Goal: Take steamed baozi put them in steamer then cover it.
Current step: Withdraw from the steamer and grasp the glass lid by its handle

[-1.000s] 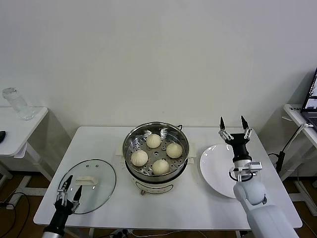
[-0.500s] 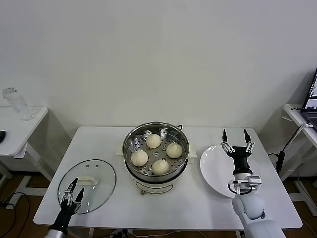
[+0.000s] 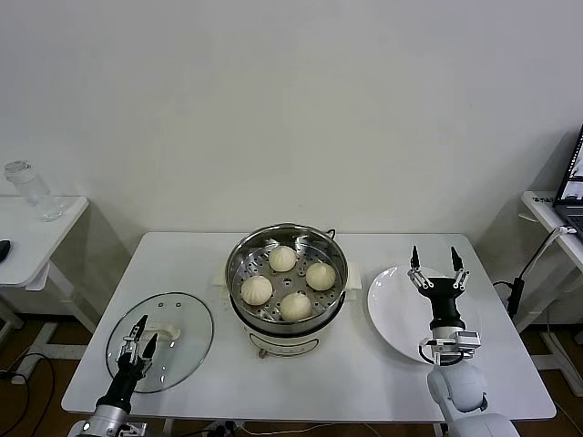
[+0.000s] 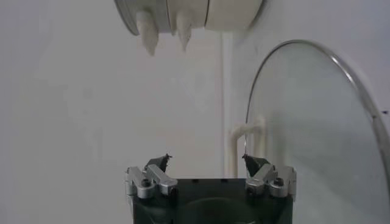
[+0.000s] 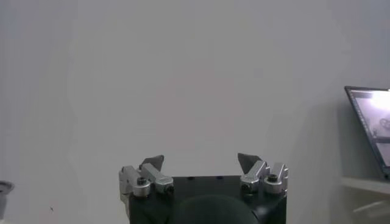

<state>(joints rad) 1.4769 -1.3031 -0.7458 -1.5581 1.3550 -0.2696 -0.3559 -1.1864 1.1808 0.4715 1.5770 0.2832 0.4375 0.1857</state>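
Several cream-white steamed baozi (image 3: 282, 259) lie on the perforated tray inside the steel steamer (image 3: 330, 249) at the table's middle. The cover (image 3: 182, 350), a clear glass lid with a cream handle (image 3: 164, 332), lies flat on the table to the left. My left gripper (image 3: 147, 330) hangs open just at the handle's near side, holding nothing. In the left wrist view its open gripper (image 4: 207, 159) faces the cover (image 4: 317, 134) and the handle (image 4: 250, 131). My right gripper (image 3: 434, 259) points upward, open and holding nothing, over the white plate (image 3: 393, 314). The right wrist view shows this open gripper (image 5: 201, 159) against the wall.
The white table (image 3: 196, 264) carries the steamer, cover and plate. A side table with a glass jar (image 3: 32, 191) stands at the far left. Another table with a laptop (image 3: 574, 187) stands at the far right.
My right gripper has dropped lower and drawn back over the plate, still open. My left gripper has shifted slightly right toward the cover's handle. The baozi, steamer and cover have not moved.
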